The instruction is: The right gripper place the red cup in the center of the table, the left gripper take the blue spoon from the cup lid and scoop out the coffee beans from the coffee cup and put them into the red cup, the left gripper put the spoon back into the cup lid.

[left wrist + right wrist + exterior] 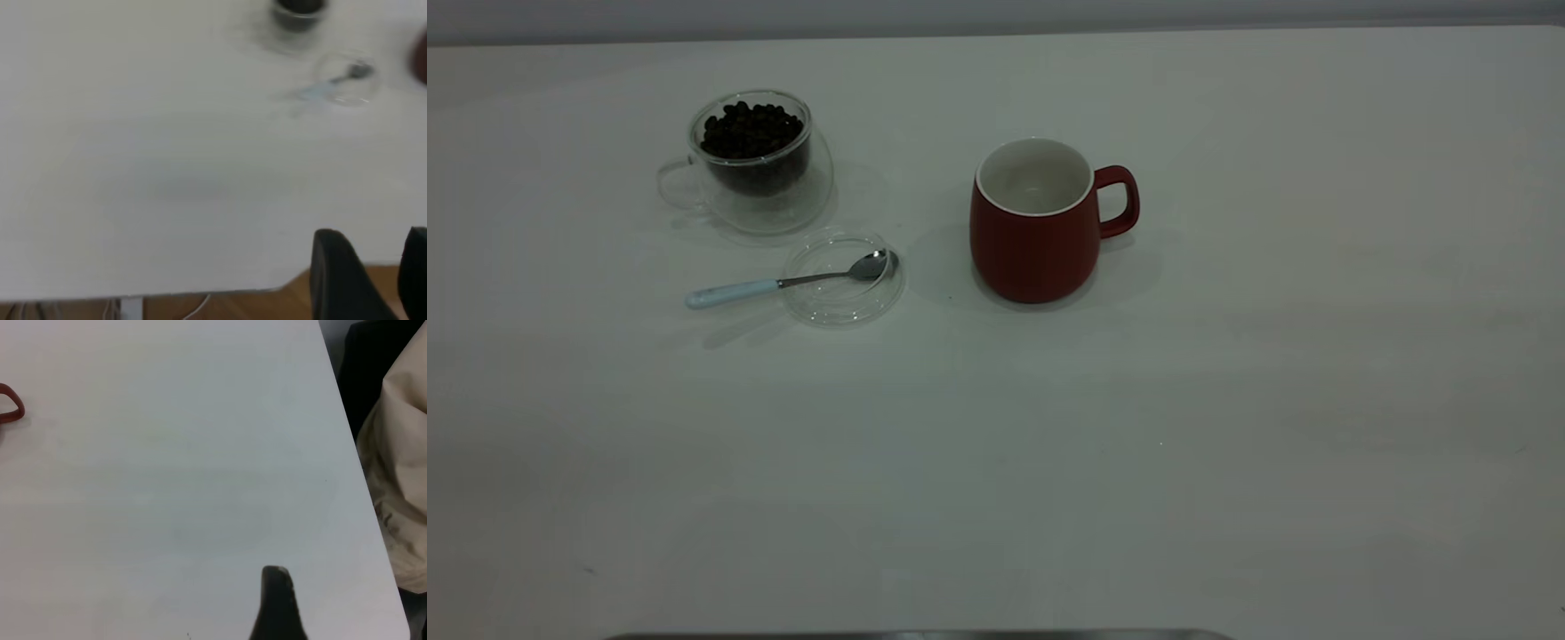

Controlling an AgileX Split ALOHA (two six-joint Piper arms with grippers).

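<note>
I read the red cup point(1034, 222) as already placed: it stands upright near the middle of the table point(1227, 427), handle toward 3 o'clock, white inside showing nothing. So the step in hand looks like the left arm's: fetching the blue spoon point(783, 283).

The spoon lies across the cup lid point(843, 277), metal bowl resting inside the rim at its 3 o'clock side, pale handle sticking out past the rim toward 9 o'clock and held up clear of the tabletop. The coffee cup point(760, 160) sits just beyond the lid at about 11 o'clock from it, heaped with coffee beans point(749, 130), its clear handle toward 9 o'clock.

My left gripper point(370, 280) hangs back over the table's near edge, well apart from the spoon, its two black fingers spread with a gap between them and nothing held. On the right wrist camera only one dark finger point(277, 603) shows near the table's side edge, but the right gripper stands open; the mug's handle is well off from it.

Next I would bring the left gripper forward to the overhanging handle, the easiest part to pinch. The approach lane is open tabletop. The glass lid may slide or tip when the spoon lifts, and the glass cup stands close behind.
</note>
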